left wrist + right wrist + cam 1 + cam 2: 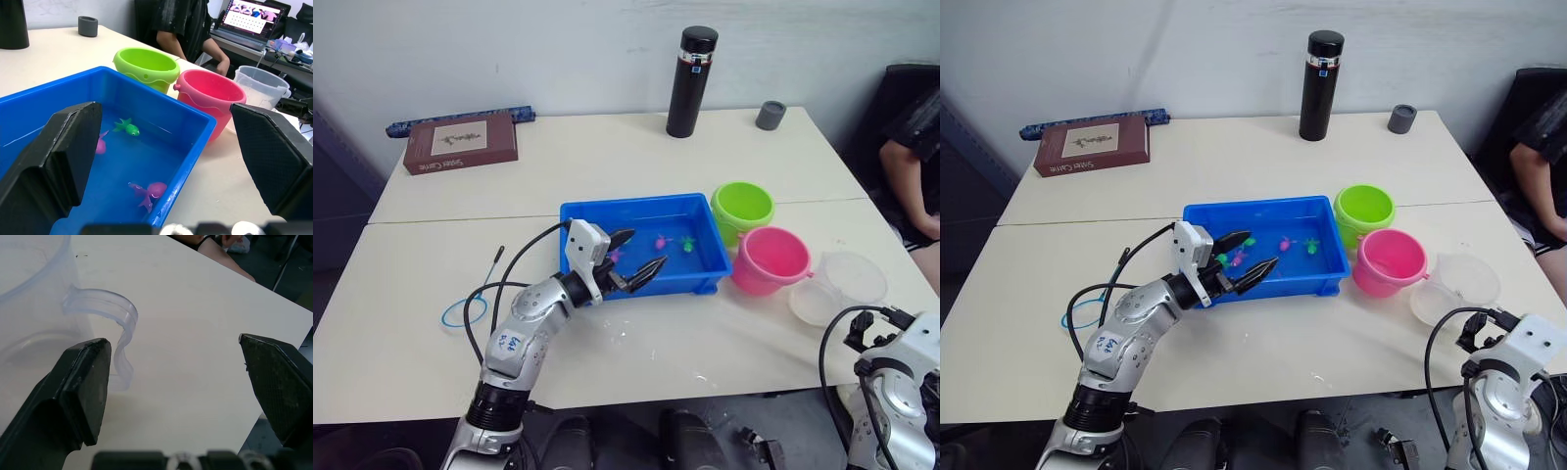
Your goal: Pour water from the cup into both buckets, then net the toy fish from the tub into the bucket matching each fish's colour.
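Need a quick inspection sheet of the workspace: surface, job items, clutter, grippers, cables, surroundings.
Surface: white table, a few wet spots near the front edge.
Job's things: blue tub holds water and small green and pink toy fish; green bucket and pink bucket stand right of it; clear cup upright beside the pink bucket; blue-ringed net lies left of the tub.
Clutter: black flask, grey cap, brown book.
Grippers: left gripper open over the tub's near rim; right gripper open beside the cup's handle.
Cables: black leads along both arms.
Surroundings: a seated person to the right, laptop behind.
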Controlling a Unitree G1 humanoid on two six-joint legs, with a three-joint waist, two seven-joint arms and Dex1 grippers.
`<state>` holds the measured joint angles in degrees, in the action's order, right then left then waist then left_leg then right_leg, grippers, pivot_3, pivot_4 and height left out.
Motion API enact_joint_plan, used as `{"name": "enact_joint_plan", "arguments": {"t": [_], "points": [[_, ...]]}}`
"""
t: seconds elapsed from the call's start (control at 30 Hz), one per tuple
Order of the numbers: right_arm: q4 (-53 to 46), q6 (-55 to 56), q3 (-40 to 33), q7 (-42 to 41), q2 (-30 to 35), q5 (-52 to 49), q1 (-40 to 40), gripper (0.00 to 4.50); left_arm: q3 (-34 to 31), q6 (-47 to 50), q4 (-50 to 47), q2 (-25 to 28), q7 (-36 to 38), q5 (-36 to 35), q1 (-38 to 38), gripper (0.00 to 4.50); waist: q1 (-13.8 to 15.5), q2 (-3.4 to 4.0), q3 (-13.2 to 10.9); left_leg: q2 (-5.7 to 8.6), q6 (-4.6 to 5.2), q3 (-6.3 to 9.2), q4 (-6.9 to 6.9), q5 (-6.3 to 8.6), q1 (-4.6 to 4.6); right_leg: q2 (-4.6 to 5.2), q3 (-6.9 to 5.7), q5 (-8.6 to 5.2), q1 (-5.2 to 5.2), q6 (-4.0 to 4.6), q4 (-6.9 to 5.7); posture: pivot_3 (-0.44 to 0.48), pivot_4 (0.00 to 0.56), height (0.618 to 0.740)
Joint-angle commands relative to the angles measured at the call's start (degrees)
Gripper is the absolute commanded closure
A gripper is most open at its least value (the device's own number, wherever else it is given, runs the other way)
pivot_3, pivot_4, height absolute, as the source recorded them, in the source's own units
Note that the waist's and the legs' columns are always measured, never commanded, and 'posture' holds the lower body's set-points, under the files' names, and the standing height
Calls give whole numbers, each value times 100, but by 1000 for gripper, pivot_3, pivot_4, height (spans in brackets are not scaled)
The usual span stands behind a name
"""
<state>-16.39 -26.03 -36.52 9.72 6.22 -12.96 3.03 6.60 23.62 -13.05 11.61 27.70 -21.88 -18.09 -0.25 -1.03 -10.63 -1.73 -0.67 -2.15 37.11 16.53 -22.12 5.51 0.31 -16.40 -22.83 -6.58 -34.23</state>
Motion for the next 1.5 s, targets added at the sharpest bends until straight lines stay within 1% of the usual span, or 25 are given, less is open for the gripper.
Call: {"name": "enact_joint_plan", "arguments": {"t": [0.03,0.43,0.67,0.87,1.2,1.5], "points": [[-39,181,-153,56,109,-91,-16,71,-54,-77,-288,11,-6,4,20,0,0,0,0,0,0,0,0,0,0,0,0,0,0,0,0,0,150,740],[610,442,-129,92,393,-146,-455,71,-110,-63,-251,43,-65,26,-39,0,-8,1,-1,0,0,0,-2,0,0,1,0,0,0,0,3,0,150,740],[863,571,-142,85,535,-195,-537,71,-118,-62,-270,28,-110,47,-24,0,0,2,-1,1,0,-4,-1,0,-2,1,0,1,0,-1,4,0,150,740],[899,617,-113,92,549,-237,-509,71,-107,-49,-281,19,-136,48,-24,0,1,2,-1,0,0,-5,-1,0,-2,1,0,1,0,-2,3,0,150,740],[670,593,-126,140,371,-452,-443,71,-73,-64,-250,15,-114,49,-23,0,-3,2,-1,0,0,-4,-1,0,-1,1,0,1,0,-2,4,0,150,740],[719,582,-171,203,463,-584,-454,71,-66,-63,-255,19,-106,52,-21,0,-1,3,-2,-1,0,-3,-2,0,-1,2,0,1,0,-2,5,0,150,740]]}}
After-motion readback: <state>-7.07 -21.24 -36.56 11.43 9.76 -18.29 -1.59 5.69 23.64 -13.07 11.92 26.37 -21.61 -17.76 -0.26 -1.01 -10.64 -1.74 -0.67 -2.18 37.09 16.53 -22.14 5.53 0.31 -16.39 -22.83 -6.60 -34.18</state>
